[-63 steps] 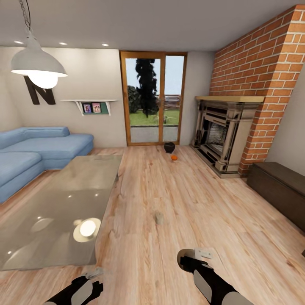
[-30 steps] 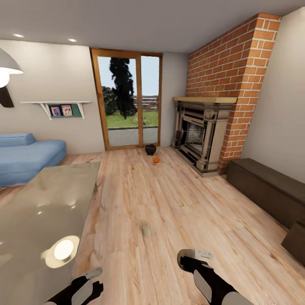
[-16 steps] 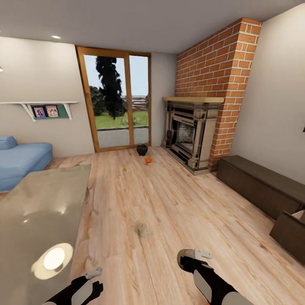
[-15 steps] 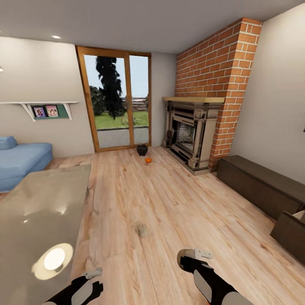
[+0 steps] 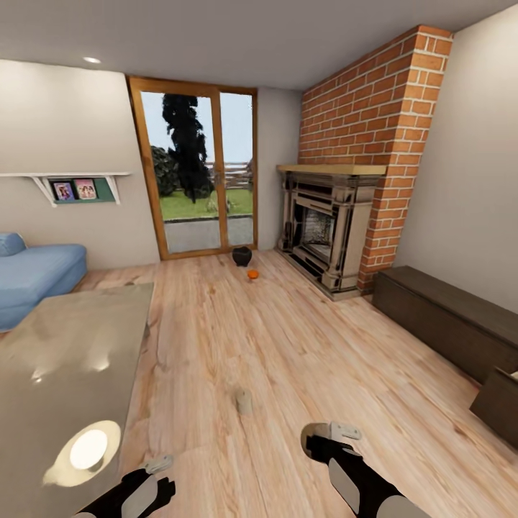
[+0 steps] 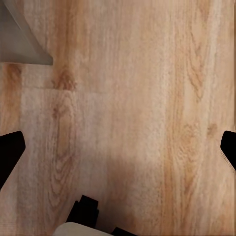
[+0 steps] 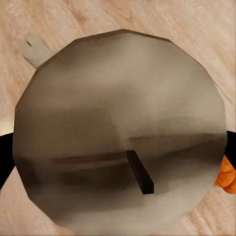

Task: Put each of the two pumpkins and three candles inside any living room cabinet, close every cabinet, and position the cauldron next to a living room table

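I had a candle (image 7: pixel 118 132) clamped in the right gripper (image 5: pixel 332 436), a pumpkin (image 7: pixel 227 176) on the floor; the candle could slip while driving. Another candle (image 5: pixel 244 401) lay on the floor ahead, a trip risk. The left gripper (image 6: pixel 118 162) hung spread, holding nothing, near the table (image 5: pixel 65 360).

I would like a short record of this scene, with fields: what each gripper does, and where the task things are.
left gripper: open, empty, above the wooden floor
right gripper: shut on a thick cream-white candle
second candle: on the floor ahead
small black cauldron: on the floor by the glass door
orange ribbed pumpkin: on the floor beside the cauldron, apart
low dark brown cabinet: along the right wall
glossy grey coffee table: at left
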Tool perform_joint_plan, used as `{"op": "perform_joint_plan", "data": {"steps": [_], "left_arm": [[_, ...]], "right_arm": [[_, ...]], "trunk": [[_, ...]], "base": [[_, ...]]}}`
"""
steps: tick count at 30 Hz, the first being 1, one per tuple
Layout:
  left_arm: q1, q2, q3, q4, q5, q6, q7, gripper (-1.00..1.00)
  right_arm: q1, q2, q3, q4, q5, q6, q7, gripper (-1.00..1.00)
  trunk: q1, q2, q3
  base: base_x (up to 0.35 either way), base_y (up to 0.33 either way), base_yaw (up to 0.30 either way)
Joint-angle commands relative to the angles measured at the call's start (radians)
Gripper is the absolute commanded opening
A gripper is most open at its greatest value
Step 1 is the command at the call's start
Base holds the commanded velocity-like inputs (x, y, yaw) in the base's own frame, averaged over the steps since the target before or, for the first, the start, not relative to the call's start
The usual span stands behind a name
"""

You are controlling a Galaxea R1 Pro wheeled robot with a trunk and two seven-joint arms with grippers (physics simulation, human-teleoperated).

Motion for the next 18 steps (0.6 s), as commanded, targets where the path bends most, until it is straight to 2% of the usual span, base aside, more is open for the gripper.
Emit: {"op": "perform_joint_plan", "data": {"steps": [1,18], "left_arm": [[0.000,0.001,-0.008,-0.003,0.008,0.004,0.007,1.00],[0.000,0.001,-0.008,-0.003,0.007,0.003,0.008,1.00]], "right_arm": [[-0.001,-0.001,0.009,-0.003,-0.006,0.005,-0.009,-1.00],[-0.001,-0.001,0.009,-0.003,-0.006,0.005,-0.009,-1.00]], "trunk": [[0.000,-0.001,-0.001],[0.000,-0.001,-0.001]], "base": [[0.200,0.000,0.000],[0.202,0.000,0.000]]}}
